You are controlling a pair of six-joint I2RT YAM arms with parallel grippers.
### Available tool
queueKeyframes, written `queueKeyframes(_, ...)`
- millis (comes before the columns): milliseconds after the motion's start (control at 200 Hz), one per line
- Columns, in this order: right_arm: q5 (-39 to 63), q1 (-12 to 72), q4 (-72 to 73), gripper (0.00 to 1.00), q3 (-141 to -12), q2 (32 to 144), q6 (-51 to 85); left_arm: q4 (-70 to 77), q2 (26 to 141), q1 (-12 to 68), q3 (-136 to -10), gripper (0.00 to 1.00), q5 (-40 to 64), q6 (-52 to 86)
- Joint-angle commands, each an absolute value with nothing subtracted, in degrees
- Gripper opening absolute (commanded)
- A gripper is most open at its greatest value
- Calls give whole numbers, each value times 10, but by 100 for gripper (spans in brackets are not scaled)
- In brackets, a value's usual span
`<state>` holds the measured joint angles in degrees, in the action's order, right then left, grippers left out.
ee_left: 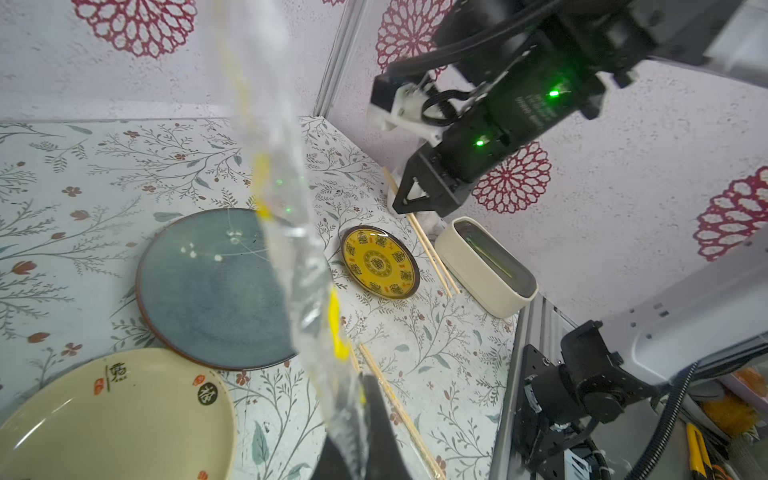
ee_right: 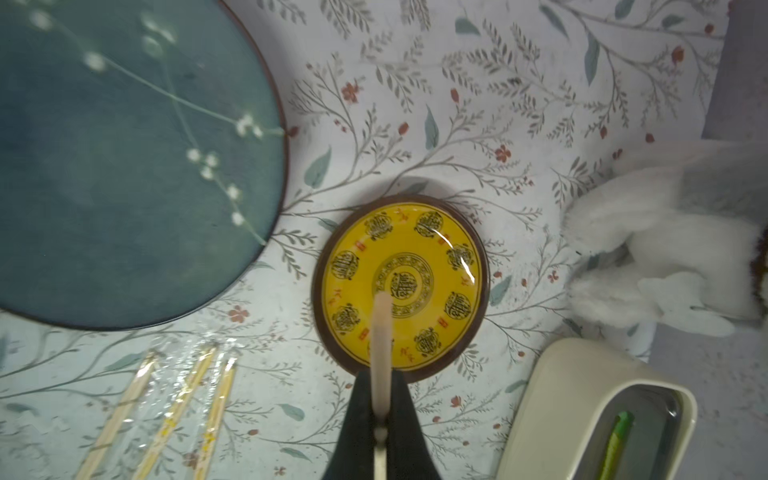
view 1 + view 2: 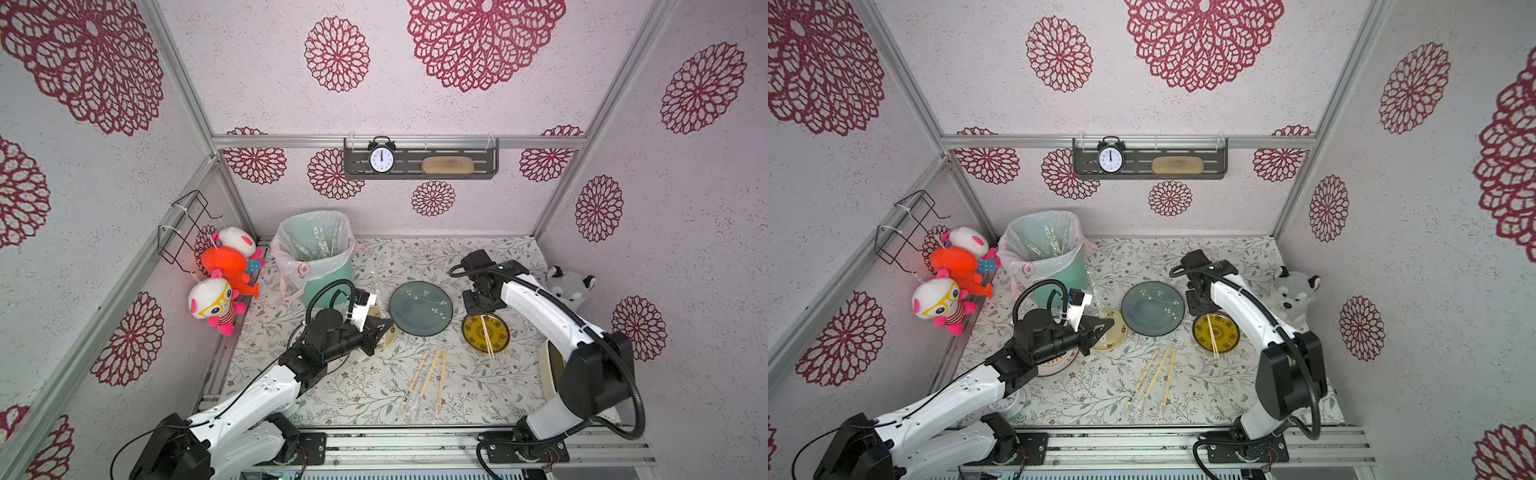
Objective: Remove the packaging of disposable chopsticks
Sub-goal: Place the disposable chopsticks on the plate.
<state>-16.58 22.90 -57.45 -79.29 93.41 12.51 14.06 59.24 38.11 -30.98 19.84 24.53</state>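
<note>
I am watching the left gripper (image 1: 353, 436) pinching the lower end of a long, crinkled clear plastic sleeve (image 1: 307, 282) with yellow print. Its jaws are pressing flat against the film, and the sleeve is standing up out of them with no sticks showing inside. In both top views this gripper is hovering over a cream round ceramic plate (image 1: 104, 415), just in front of the mint-green bin (image 3: 328, 286) with its pinkish-white liner. More clear sleeves (image 3: 320, 243) are lying inside that bin.

The right gripper (image 2: 380, 374) is clamping tight on a bare pair of pale tan bamboo chopsticks (image 2: 382, 324). The pair is pointing out over the small yellow patterned plate (image 2: 432, 249), and I cannot tell whether its tip is touching the plate. The large blue-grey round plate (image 3: 420, 308) is sitting between the two grippers.

Three more pairs of chopsticks in clear wrappers (image 3: 430, 376) are lying side by side on the floral tablecloth (image 3: 353, 395), nearer the arm bases than the plates.
</note>
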Motion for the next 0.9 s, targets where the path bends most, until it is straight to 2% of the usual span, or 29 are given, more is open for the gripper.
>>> queueKeyframes(0, -215, 206, -638, 0, -826, 972, 107, 118, 561, 392, -318, 0, 183, 234)
queueKeyframes(165, -193, 173, -639, 0, -862, 1052, 85, 112, 536, 393, -303, 0, 182, 235)
queueKeyframes(385, -156, 161, -619, 0, -886, 1126, 73, 118, 568, 409, -311, 0, 193, 231)
queueKeyframes(896, -113, 136, -624, 0, -903, 1183, 49, 136, 586, 418, -304, 0, 188, 228)
